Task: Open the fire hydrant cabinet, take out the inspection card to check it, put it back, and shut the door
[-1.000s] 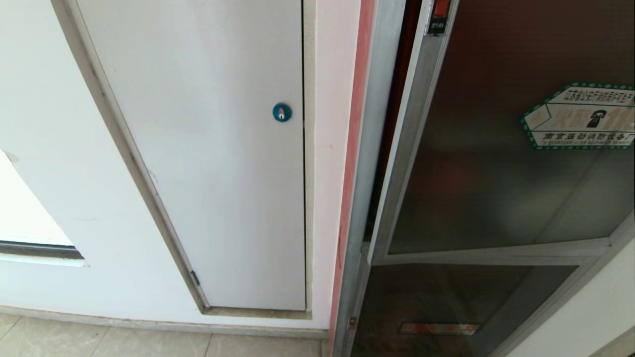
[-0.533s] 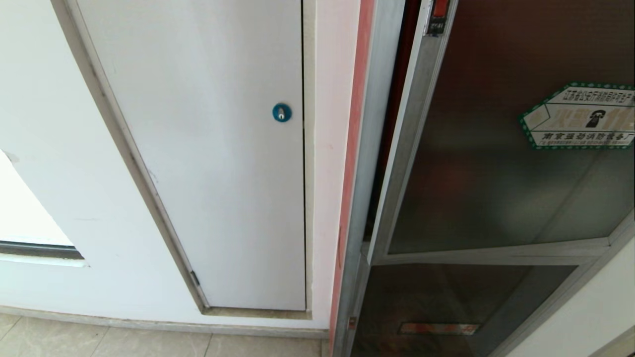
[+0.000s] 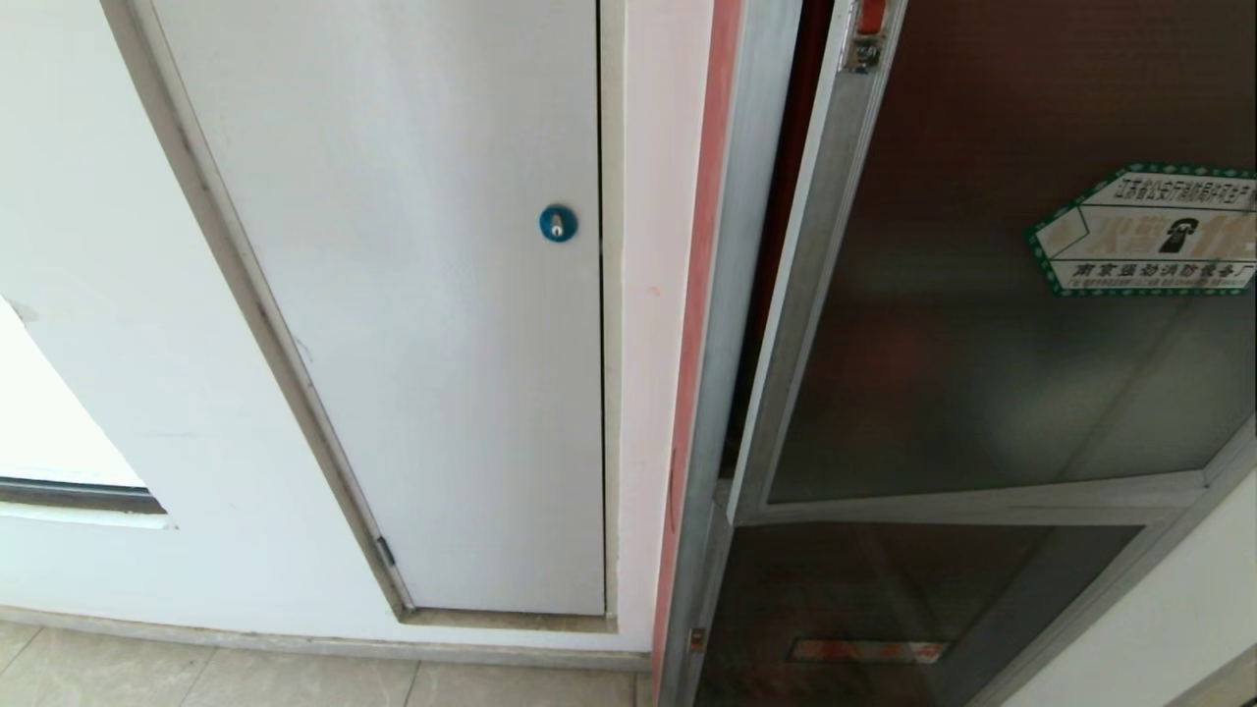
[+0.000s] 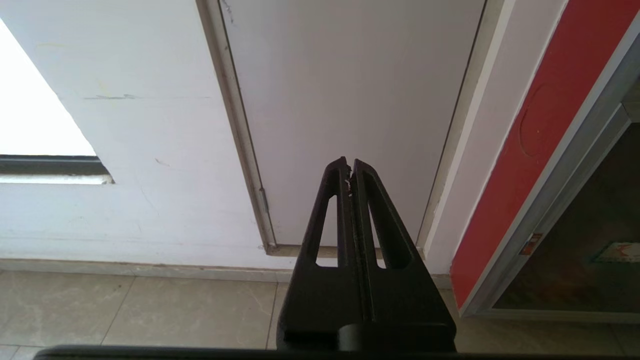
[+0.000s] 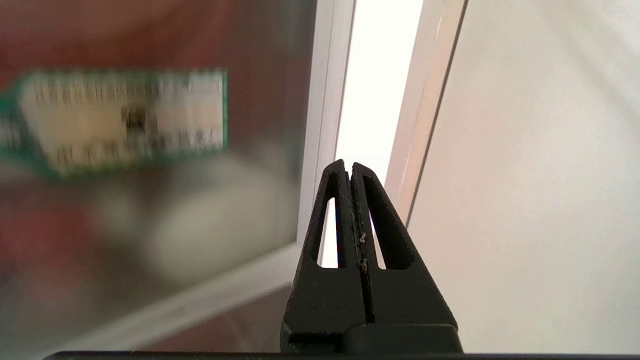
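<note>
Right wrist view: the right tool (image 5: pixel 351 167), pressed together and empty, hangs beside the door (image 5: pixel 150 200).

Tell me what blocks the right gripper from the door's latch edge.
Nothing visible. The right gripper, shut, points past the door's far frame, with no object between. The door stands slightly ajar from the cabinet, latch at its top corner.

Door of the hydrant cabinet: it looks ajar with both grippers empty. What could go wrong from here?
1. The door may not have latched; a dark gap shows at its latch-side edge, by the red latch.
2. The right gripper, shut, is close to the glass and could bump it.
</note>
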{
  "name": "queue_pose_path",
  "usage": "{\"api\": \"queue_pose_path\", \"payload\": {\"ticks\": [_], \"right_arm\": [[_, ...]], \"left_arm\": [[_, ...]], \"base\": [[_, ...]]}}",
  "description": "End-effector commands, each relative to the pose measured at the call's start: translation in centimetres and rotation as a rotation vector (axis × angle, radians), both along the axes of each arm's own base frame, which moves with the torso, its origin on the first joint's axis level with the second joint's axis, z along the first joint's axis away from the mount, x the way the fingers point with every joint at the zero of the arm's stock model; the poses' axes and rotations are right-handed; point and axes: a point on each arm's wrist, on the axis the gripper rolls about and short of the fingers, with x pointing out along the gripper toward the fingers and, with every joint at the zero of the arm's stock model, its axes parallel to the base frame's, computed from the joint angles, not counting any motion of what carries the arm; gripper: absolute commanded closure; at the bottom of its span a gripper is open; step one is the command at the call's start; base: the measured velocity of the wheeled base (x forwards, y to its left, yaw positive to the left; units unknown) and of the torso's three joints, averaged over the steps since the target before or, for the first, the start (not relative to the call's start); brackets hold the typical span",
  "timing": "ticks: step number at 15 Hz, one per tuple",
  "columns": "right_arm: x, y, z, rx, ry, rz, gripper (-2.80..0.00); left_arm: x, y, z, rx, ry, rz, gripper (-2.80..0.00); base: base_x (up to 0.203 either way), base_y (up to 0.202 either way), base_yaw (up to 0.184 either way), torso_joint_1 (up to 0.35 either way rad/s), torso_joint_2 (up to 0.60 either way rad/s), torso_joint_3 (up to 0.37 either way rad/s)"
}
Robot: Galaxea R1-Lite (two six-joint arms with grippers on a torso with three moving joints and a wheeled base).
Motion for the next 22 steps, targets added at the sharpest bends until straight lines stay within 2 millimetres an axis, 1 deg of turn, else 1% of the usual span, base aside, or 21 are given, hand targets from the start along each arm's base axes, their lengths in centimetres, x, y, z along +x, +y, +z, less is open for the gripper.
{"api": "queue_pose_path", "payload": {"ticks": [1, 2, 4, 6, 8, 10, 12, 13, 17, 18, 22], "right_arm": [[-1.7, 0.0, -2.6, -0.007, -0.029, 0.006, 0.0], [-1.6, 0.1, -3.9, -0.015, -0.011, 0.024, 0.0], [-1.0, 0.2, -7.1, -0.021, 0.046, 0.042, 0.0], [-0.6, 0.3, -9.3, -0.014, 0.057, 0.101, 0.0], [-0.9, 0.7, -11.4, -0.036, 0.018, 0.289, 0.0], [0.4, 1.0, -14.3, -0.001, 0.062, 0.425, 0.0], [1.0, 1.2, -15.5, 0.047, 0.079, 0.564, 0.0], [1.4, 1.3, -16.2, 0.053, 0.104, 0.604, 0.0], [2.6, 1.5, -19.4, 0.058, 0.224, 0.656, 0.0], [2.8, 1.5, -19.9, 0.06, 0.238, 0.658, 0.0], [2.9, 1.6, -20.8, 0.08, 0.312, 0.696, 0.0]], "left_arm": [[0.1, 0.0, -0.4, 0.0, 0.014, 0.001, 0.0], [0.1, 0.0, -0.4, 0.0, 0.014, 0.001, 0.0], [0.1, 0.0, -0.4, 0.0, 0.014, 0.001, 0.0], [0.1, 0.0, -0.4, 0.0, 0.014, 0.001, 0.0], [0.1, 0.0, -0.4, 0.0, 0.014, 0.001, 0.0], [0.1, 0.0, -0.4, 0.0, 0.014, 0.001, 0.0], [0.1, 0.0, -0.4, 0.0, 0.014, 0.001, 0.0], [0.1, 0.0, -0.4, 0.0, 0.014, 0.001, 0.0], [0.1, 0.0, -0.4, 0.0, 0.014, 0.001, 0.0], [0.1, 0.0, -0.4, 0.0, 0.014, 0.001, 0.0], [0.1, 0.0, -0.4, 0.0, 0.014, 0.001, 0.0]], "base": [[0.0, 0.0, 0.0, 0.0, 0.0, 0.0], [0.0, 0.0, 0.0, 0.0, 0.0, 0.0], [0.0, 0.0, 0.0, 0.0, 0.0, 0.0], [0.0, 0.0, 0.0, 0.0, 0.0, 0.0], [0.0, 0.0, 0.0, 0.0, 0.0, 0.0], [0.0, 0.0, 0.0, 0.0, 0.0, 0.0], [0.0, 0.0, 0.0, 0.0, 0.0, 0.0], [0.0, 0.0, 0.0, 0.0, 0.0, 0.0], [0.0, 0.0, 0.0, 0.0, 0.0, 0.0], [0.0, 0.0, 0.0, 0.0, 0.0, 0.0], [0.0, 0.0, 0.0, 0.0, 0.0, 0.0]]}}
